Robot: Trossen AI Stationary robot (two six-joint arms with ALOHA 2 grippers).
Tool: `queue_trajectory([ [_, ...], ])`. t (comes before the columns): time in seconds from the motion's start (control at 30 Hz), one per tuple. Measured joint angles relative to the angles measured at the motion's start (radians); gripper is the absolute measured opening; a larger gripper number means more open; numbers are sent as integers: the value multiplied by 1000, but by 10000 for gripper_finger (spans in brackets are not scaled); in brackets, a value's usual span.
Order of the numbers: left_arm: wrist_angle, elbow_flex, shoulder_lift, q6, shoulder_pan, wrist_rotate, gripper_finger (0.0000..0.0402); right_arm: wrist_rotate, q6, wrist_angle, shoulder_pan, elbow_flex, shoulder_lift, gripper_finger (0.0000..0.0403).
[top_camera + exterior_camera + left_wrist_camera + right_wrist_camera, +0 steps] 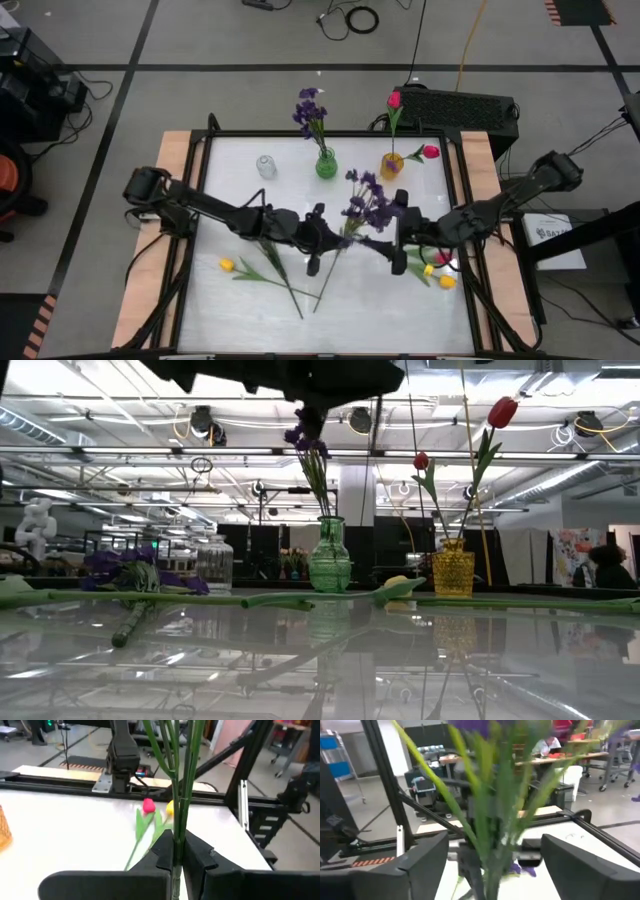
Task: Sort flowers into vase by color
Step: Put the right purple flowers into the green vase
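Far left on the white tabletop (420, 300), a yellow tulip (227, 265) lay flat in the lower left, its green stem trailing right toward the centre. Above it, near the top edge, a clear glass jar (266, 166) stood empty.

Moving in: the left tool (313, 262) sat at mid-frame, just left of centre, and it was clamped tight on the stem of a purple flower bunch (368, 203) — the left wrist view showed its dark fingers (165, 851) pinched narrow around the green stems. The blossoms spread up and right of that tool, between the two arms.

Just above, at top centre, the green vase (326, 164) stood upright with a purple sprig (309, 108) already in it.

Right of centre, the right tool (399, 260) hung beside the same bunch, and its fingers (575, 865) stood wide apart with the stems passing between them, not gripped.

Further right at the top, the amber vase (392, 165) held two pink-red tulips (394, 99), one tall, one leaning right.

Down at the lower right, beside the right tool, a pink-red tulip (442, 258) and a yellow tulip (446, 282) lay on the tabletop.
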Motion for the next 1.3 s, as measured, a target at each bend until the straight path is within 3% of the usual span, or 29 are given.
queue_trajectory([
  [0.37,-241,1,-81,-1,-27,-42,18,-112,-45,126,-69,0,106,329],
  [0.5,-272,1,-81,-3,-27,-50,18,-205,-59,223,-87,0,149,329],
  [0.63,-277,1,-81,-3,-27,-50,18,-207,-65,247,-98,0,161,315],
  [0.83,-287,1,-81,-3,-27,-50,18,-204,-59,248,-106,0,161,233],
  [1.13,-282,1,-81,-4,-27,-51,39,-194,-46,248,-106,0,161,23],
  [1.3,-280,1,-81,-32,-33,-49,82,-120,-82,245,-105,0,159,14],
])
